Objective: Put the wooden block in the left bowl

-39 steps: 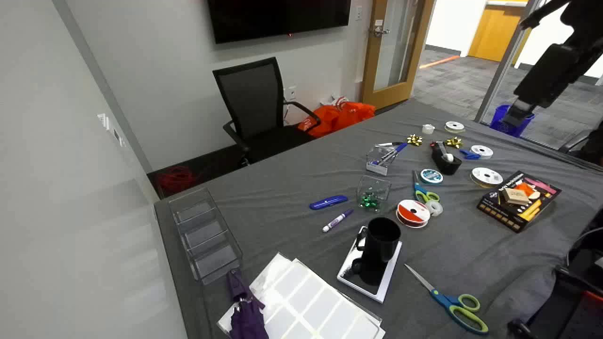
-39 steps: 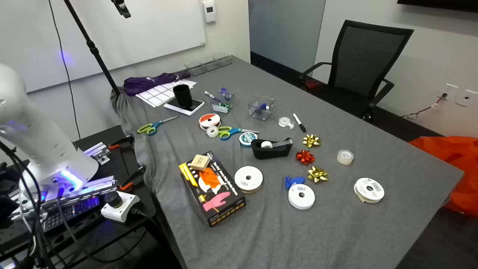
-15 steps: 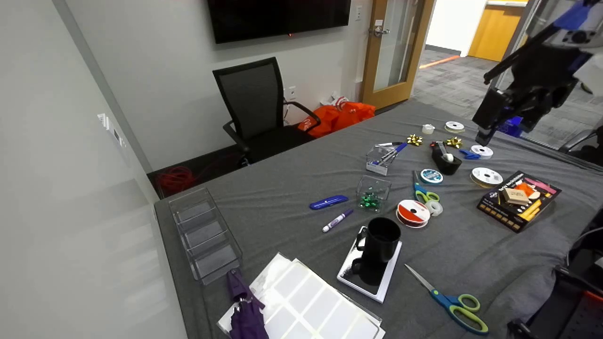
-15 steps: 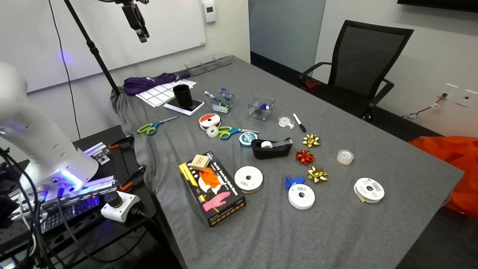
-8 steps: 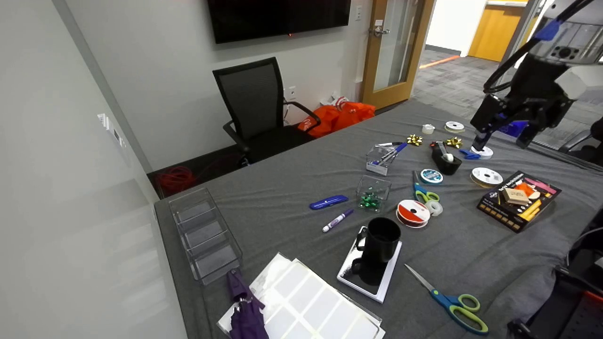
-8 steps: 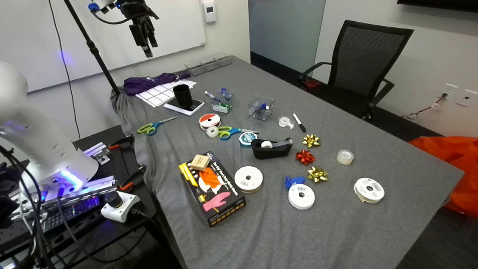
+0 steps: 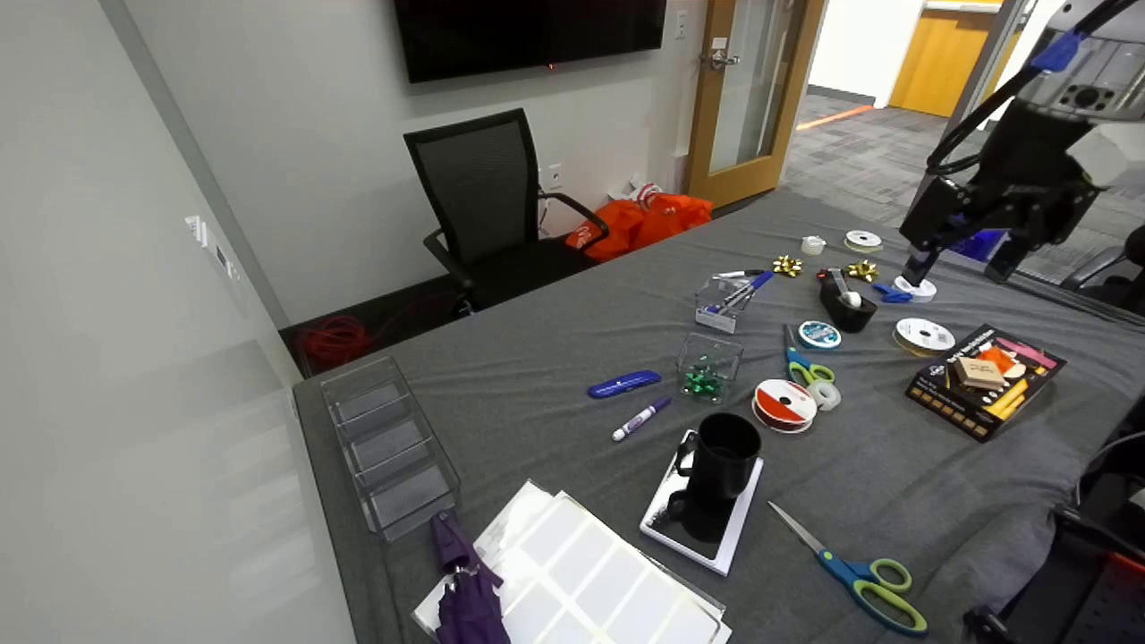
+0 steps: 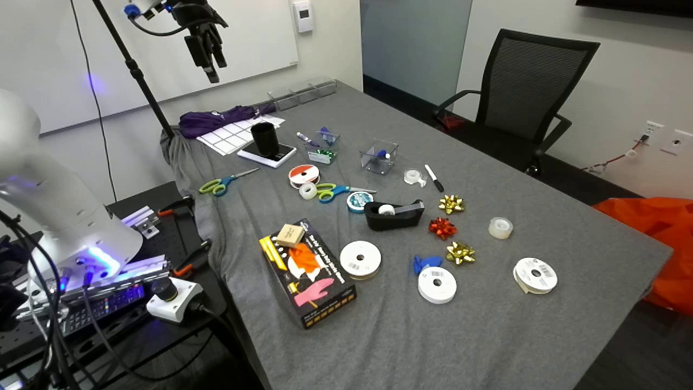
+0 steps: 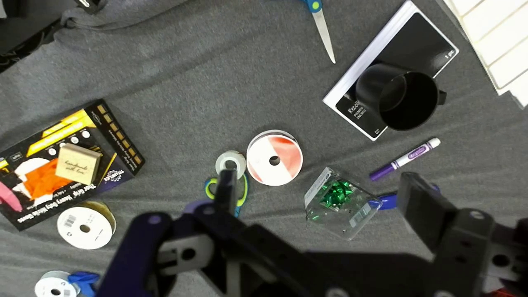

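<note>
The wooden block point(image 7: 979, 372) is a small tan block with writing on top. It lies on a black glove box point(image 7: 966, 407), and also shows in an exterior view point(image 8: 290, 235) and at the left of the wrist view point(image 9: 78, 163). The two clear square containers are the bowls. A clear square container point(image 9: 317, 189) with a green bow and a clear container point(image 7: 716, 321) with pens stand on the table. My gripper point(image 7: 957, 268) points down, high above the table. Its fingers point(image 9: 425, 206) are wide apart with nothing between them, and the bow container shows below in the wrist view.
A black mug point(image 7: 726, 452) stands on a white-edged pack. Ribbon spools point(image 8: 360, 259), scissors point(image 7: 859, 572), a black tape dispenser point(image 8: 394, 215) and bows lie around. A clear compartment tray point(image 7: 391, 447) is at the table's edge. A tripod pole point(image 8: 132, 65) stands behind.
My gripper has come down into view and turned to point downward, with its fingers seen apart. Over the last half second it has barely moved. The block and the containers have not moved.
</note>
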